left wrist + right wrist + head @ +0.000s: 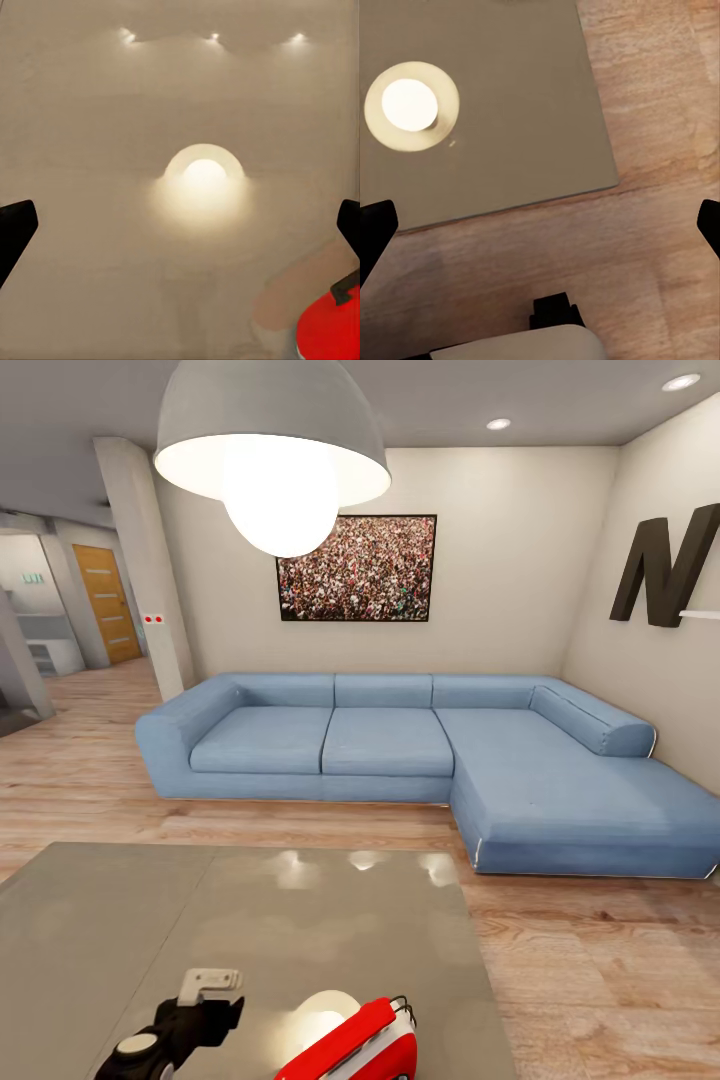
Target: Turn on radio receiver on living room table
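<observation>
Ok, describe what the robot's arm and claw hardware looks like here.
In the head view, the left arm is black, with a round white-capped joint and a pale grey bracket on top. In both wrist views the fingers are plain black tapered blades. No cables or markings show.

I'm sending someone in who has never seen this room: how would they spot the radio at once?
Facing the blue sofa, look at the low glossy grey table in front of it. The radio sits at the table's near edge, beside the robot's left gripper. It is the only bright red thing there, with white sides.
</observation>
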You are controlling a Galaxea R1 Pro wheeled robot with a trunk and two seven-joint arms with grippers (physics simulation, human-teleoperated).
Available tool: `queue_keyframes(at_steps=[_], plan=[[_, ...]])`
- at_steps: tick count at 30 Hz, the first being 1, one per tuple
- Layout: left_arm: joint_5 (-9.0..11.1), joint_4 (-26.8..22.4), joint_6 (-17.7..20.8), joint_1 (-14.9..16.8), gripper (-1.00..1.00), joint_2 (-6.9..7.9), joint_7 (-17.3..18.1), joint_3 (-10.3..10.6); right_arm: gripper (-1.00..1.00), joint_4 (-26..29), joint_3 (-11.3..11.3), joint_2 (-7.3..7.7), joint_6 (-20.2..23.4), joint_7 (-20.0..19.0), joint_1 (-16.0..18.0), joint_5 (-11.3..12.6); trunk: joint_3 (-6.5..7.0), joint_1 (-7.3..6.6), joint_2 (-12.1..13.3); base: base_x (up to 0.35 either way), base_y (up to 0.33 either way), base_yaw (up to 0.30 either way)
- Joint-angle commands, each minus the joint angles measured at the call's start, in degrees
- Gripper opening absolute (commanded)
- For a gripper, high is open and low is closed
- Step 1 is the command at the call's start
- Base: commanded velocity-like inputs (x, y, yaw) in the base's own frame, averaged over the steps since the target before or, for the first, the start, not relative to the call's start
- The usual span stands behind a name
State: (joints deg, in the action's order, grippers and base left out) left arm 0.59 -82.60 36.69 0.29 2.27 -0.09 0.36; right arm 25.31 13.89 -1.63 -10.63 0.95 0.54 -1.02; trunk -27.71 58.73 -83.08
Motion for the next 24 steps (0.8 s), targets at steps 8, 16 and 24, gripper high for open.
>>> queue_keyframes(at_steps=[8,16,24], plan=[[-0.06,-0.99,2.87,0.06,1.0,-0.9,0.0,-0.05,1.0,0.07,0.0,0.04,0.0,-0.01,-0.01,-0.03,0.0,0.0,0.0,0.0,0.0,0.0],[-0.06,-1.15,3.7,0.06,1.0,-1.03,0.0,-0.09,1.0,0.22,0.0,0.05,-0.03,-0.06,0.01,-0.03,0.0,0.0,0.0,0.0,0.0,0.0],[-0.09,-1.15,3.72,0.06,1.0,-1.06,-0.04,-0.09,1.0,2.42,0.0,0.06,-0.04,-0.07,-0.01,-0.03,0.0,0.0,0.0,0.0,0.0,0.0]])
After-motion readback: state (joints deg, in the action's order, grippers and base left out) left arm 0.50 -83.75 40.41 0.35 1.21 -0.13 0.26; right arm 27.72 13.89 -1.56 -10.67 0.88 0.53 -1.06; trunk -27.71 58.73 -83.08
